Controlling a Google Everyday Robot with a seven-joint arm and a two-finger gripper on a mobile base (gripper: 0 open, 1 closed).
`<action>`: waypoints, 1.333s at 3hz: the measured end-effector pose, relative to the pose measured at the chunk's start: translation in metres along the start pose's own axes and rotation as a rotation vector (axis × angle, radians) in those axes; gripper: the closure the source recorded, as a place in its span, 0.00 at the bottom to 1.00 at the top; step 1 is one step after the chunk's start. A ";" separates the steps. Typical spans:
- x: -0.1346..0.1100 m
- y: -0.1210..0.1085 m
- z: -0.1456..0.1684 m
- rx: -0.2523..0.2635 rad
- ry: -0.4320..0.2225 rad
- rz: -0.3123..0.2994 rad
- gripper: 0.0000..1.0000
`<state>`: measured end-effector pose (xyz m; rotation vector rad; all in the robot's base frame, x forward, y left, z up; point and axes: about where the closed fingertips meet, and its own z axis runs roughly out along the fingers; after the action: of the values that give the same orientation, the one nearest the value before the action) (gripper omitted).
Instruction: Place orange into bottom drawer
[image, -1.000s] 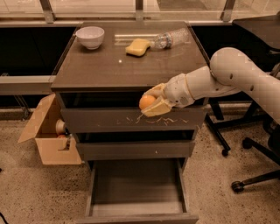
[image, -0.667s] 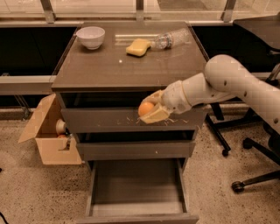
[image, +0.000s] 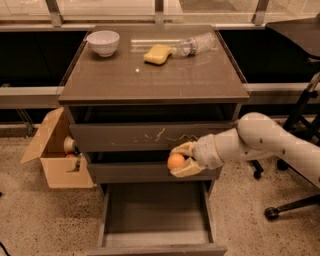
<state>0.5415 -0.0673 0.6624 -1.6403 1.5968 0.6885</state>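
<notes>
Nearest the camera, the bottom drawer (image: 155, 210) is sitting pulled wide open, its grey tray showing bare. Just above it, the gripper (image: 179, 161) is hanging in front of the thin middle drawer (image: 130, 172), reaching in from the right, jaws clamping the orange (image: 175, 161) from above and below. So the orange is in the air over the drawer's rear right part, not yet inside. This looks like the carry-and-lower step: the next move is calling for a descent into the tray, clear of the drawer face, and only then a release. Above that is the scratched drawer (image: 150, 136). Farther back on top, a sponge (image: 157, 54), a bottle (image: 196, 45) and a bowl (image: 103, 42) are lying untouched.
</notes>
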 end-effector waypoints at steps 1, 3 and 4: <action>0.050 0.019 0.023 -0.014 -0.036 0.028 1.00; 0.111 0.028 0.058 -0.031 -0.079 0.094 1.00; 0.133 0.028 0.062 -0.015 -0.093 0.100 1.00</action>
<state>0.5324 -0.0964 0.5160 -1.5243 1.6181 0.8184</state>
